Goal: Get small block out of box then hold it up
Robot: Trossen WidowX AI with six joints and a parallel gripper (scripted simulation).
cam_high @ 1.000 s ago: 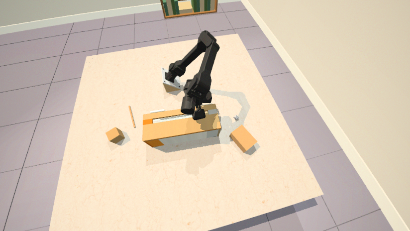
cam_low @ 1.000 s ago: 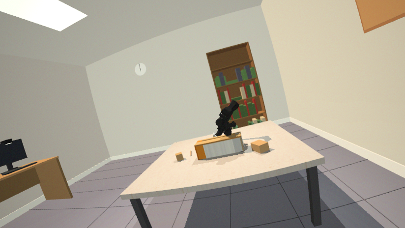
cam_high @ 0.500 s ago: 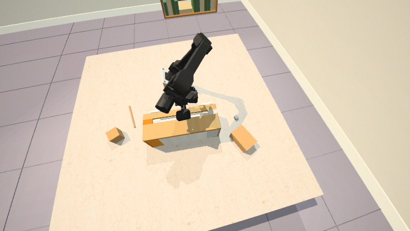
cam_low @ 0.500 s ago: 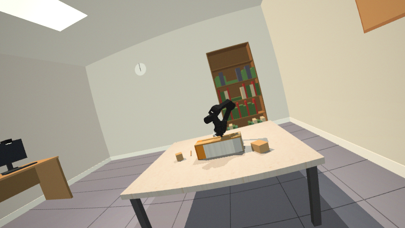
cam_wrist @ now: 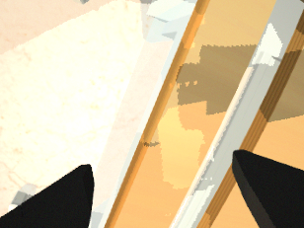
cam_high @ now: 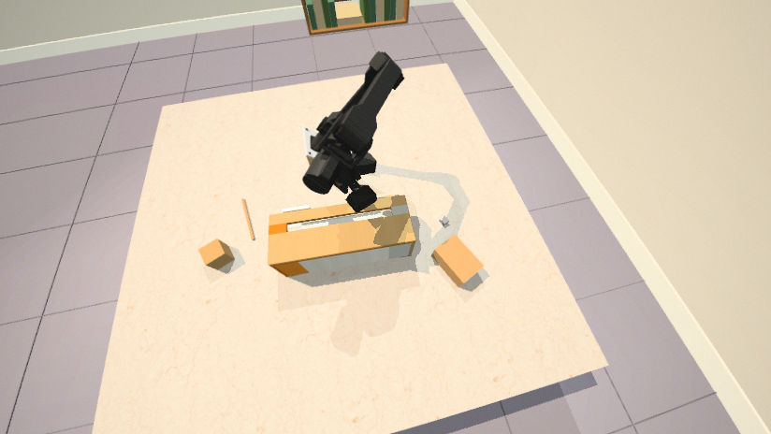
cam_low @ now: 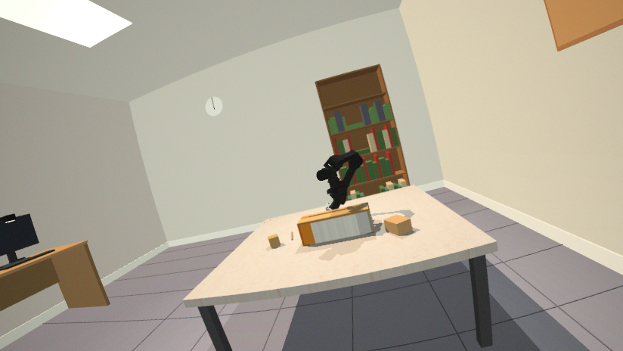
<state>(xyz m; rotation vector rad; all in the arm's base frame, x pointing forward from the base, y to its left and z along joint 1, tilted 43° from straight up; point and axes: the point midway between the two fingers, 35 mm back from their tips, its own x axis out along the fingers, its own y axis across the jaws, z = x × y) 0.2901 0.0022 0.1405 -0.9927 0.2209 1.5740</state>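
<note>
The box (cam_high: 318, 246) (cam_low: 306, 234) (cam_wrist: 232, 24) stands upright mid-table, with a clear front and a long slot in its top. My gripper (cam_high: 368, 180) (cam_wrist: 163, 167) is open and empty, above the box's rear top edge towards its right half in the top view. In the wrist view, one finger is over the table behind the box and the other is over the slot's front side. I cannot make out a block on the shelf; the arm and shadow cover part of the slot. A tiny grey cube (cam_high: 444, 221) lies on the table right of the box; I cannot tell whether it is the task's block.
A large orange block (cam_high: 457, 259) (cam_low: 397, 225) lies right of the box. A small orange block (cam_high: 215, 253) (cam_low: 274, 240) and a thin orange stick (cam_high: 248, 220) (cam_low: 292, 235) lie to its left. A white strip (cam_high: 296, 209) shows at the box's back edge.
</note>
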